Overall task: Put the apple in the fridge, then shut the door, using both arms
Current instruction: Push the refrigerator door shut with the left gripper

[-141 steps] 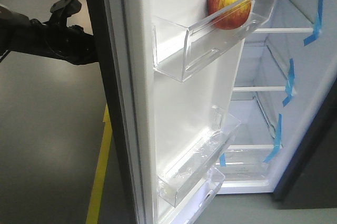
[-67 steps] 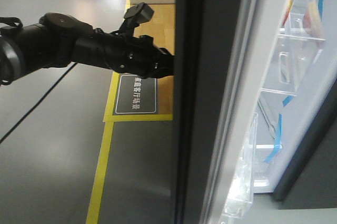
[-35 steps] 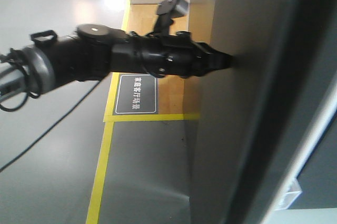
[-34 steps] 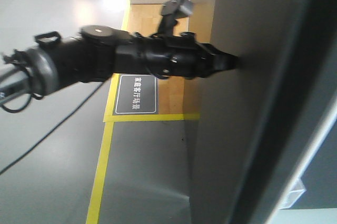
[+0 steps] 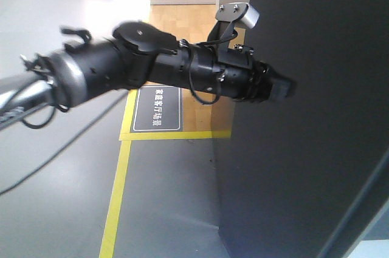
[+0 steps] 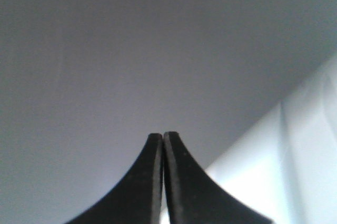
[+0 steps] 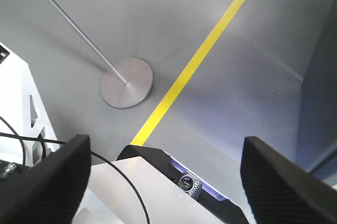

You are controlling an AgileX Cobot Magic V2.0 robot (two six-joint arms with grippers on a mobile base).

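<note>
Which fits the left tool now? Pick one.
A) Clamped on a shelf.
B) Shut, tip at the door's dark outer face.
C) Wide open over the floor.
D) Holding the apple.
B: on the left tool the jaws meet with nothing between them, and the front view shows its tip at the dark face of the door.

You are in a robot test hall: grey floor (image 5: 61, 197), yellow line (image 5: 115, 197), a floor sign (image 5: 157, 109), a metal stand (image 7: 126, 83), one fridge door (image 5: 316, 149).
</note>
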